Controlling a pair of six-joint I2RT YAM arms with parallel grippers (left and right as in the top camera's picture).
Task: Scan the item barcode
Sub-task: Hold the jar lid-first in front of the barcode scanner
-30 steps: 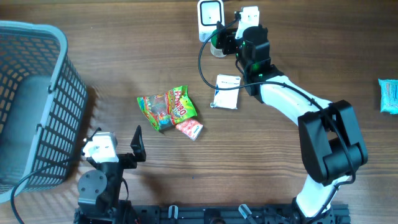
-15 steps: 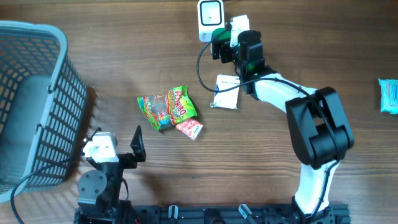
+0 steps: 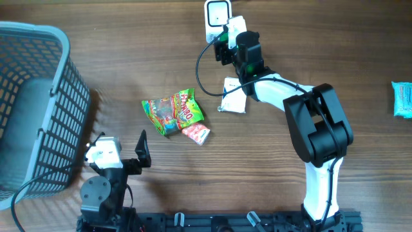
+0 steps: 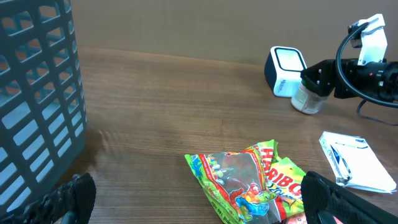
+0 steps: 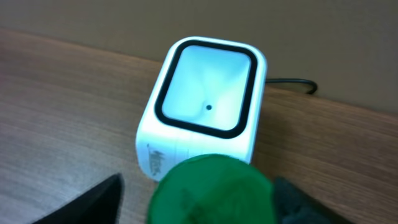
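Swung leftward since a second ago, leaving right claw (image 5: 199, 200) astride the upright green-capped jar (image 4: 307, 99) on the counter (image 5: 56, 93), grip impossible to tell, scanner (image 5: 205, 106) window just ahead; left claw (image 4: 200, 202) gaping, far off.

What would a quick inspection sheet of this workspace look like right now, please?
Surface: wooden table, no spills seen.
Job's things: green-lidded jar close beside white scanner.
Clutter: candy bag, pink packet, white packet, blue packet.
End effectors: left end effector open, empty; right end effector straddles the jar, grip unclear.
Cables: black cable loops beside the right arm.
Surroundings: grey basket at the left.
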